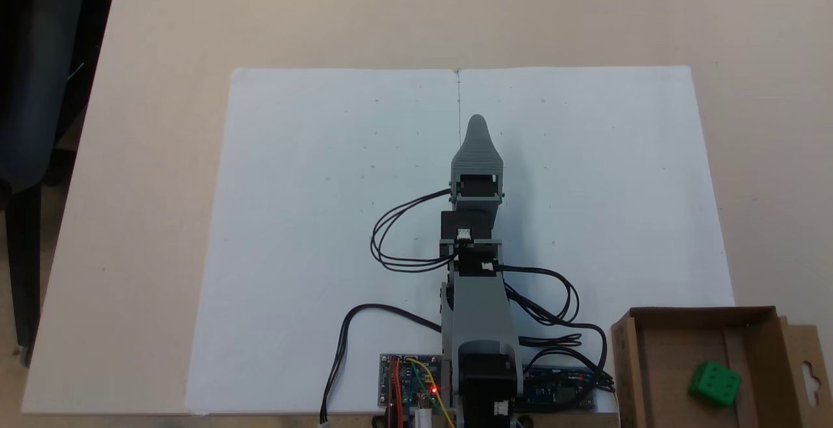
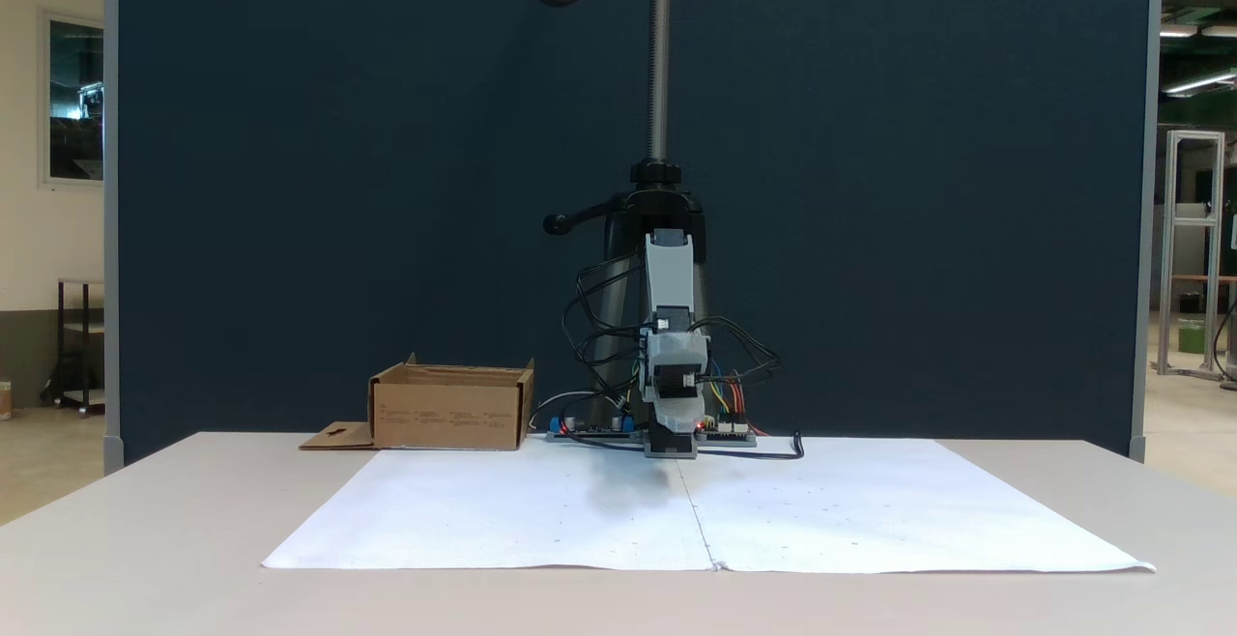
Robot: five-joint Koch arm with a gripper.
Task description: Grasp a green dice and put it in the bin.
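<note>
1. Fixed views both show 1 arm (image 1: 478,298), 1 cardboard box (image 1: 677,350) and 2 white paper sheets (image 1: 338,220) laid edge to edge on 1 beige table (image 1: 163,90); the view from above shows 1 green dice (image 1: 714,384).
2. Nearest the camera in the view from above, the green dice lies inside the box, on its floor, close to the right-hand wall and tilted onto an edge.
3. Its colour is bright green, its corners are rounded, and the top face shows 4 dark pips.
4. Box walls are brown corrugated cardboard; 1 flap (image 1: 810,369) with a hanger-hole cutout lies flat on its outer side.
5. Beside the box sits the arm's base with 2 circuit boards (image 1: 410,386), coloured wires and a red light.
6. Black cables (image 1: 403,233) loop out on both sides of the arm.
7. Farther out, the claw (image 1: 477,122) points away from the base over the seam between the sheets, well apart from the dice and the box.
8. From above, 1 grey jaw covers the other, and the front view shows no clear gap, so I cannot tell whether the claw is wide or narrow; nothing is seen in it.
9. Behind the arm in the front view stands a dark blue partition (image 2: 387,182).
</note>
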